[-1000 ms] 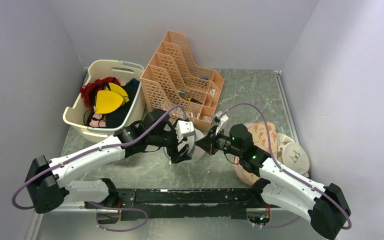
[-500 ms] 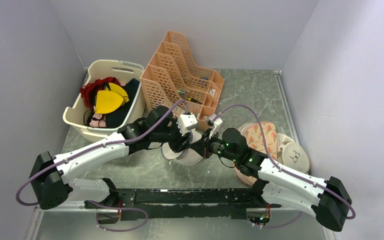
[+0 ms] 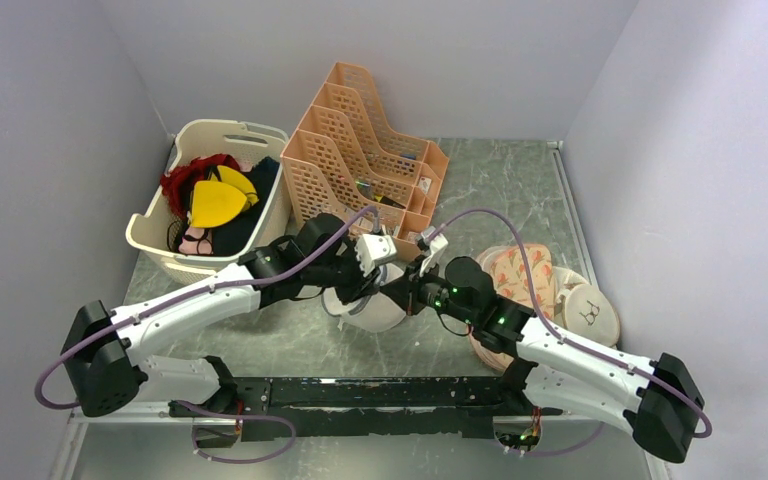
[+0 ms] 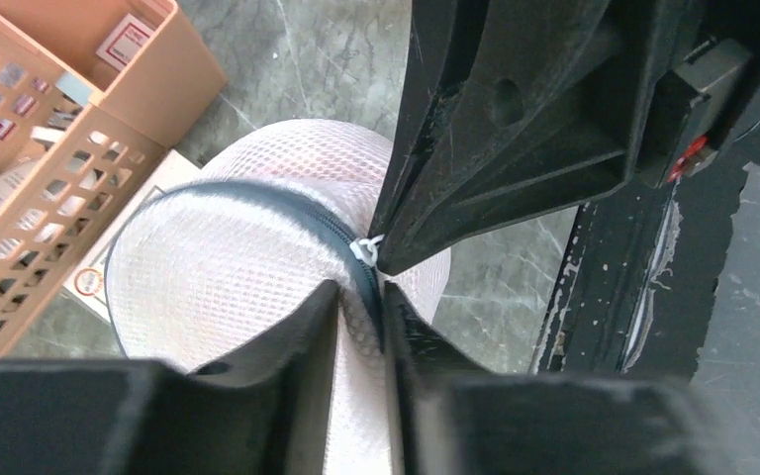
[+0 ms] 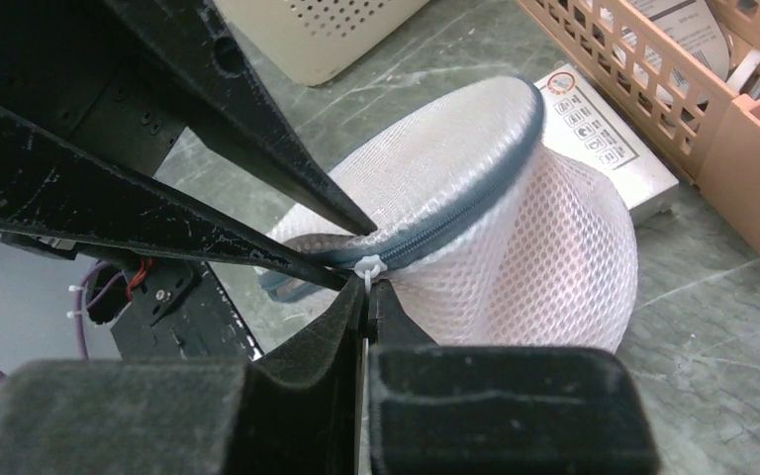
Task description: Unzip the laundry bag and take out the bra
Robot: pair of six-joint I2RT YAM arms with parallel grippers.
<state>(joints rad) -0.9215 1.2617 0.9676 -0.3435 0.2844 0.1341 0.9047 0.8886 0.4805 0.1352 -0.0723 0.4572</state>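
The laundry bag point(image 3: 375, 308) is a whitish mesh drum with a grey zip, standing between both arms at the table's middle. My left gripper point(image 4: 361, 297) is shut on a fold of the laundry bag point(image 4: 228, 257) right beside the zip. My right gripper point(image 5: 368, 287) meets it from the other side, shut on the white zip pull point(image 5: 369, 265) of the laundry bag point(image 5: 544, 247). From above, the left gripper point(image 3: 360, 290) and right gripper point(image 3: 407, 292) almost touch over the bag. The zip looks closed along its visible length. The bra is hidden.
An orange file rack point(image 3: 365, 160) stands just behind the bag, with a flat white box point(image 5: 604, 143) at its foot. A cream basket point(image 3: 150, 235) of red, yellow and black clothes sits at the left. A peach printed pad point(image 3: 525, 275) and white discs point(image 3: 590, 315) lie at the right.
My left gripper has closed from wide open onto the bag's mesh beside the zip. The right arm has shifted left, keeping its grip on the zip pull.
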